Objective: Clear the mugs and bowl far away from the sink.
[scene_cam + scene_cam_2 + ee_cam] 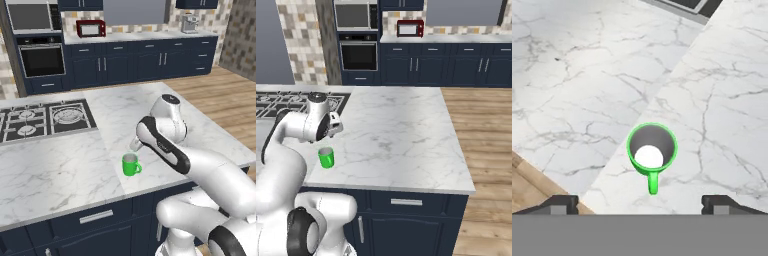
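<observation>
Here, closest to me in the hand view, I see the gripper (640, 204) with its 2 dark finger tips set wide apart at the bottom corners, holding nothing. Between them and a little beyond stands the green mug (651, 148), upright on the marble, mouth up, its handle pointing back toward the fingers. The jaws are spread well wider than the mug and touch it nowhere.

From the left base view, I find the green mug (131, 164) standing near the front edge of the marble counter (60, 170), just beside a seam between 2 slabs, with the arm bent above it and the hand above and to its right. In the right base view the same mug (326, 157) sits close to the counter's near edge, apart from the white hand above it.

Farther along the counter lies the black gas cooktop (42, 119), well apart from the mug. Beyond the island, across the wooden floor (481, 125), I see navy cabinets (135, 62), a built-in oven (41, 58), a red microwave (90, 28) on the back counter, and a coffee machine (189, 23).
</observation>
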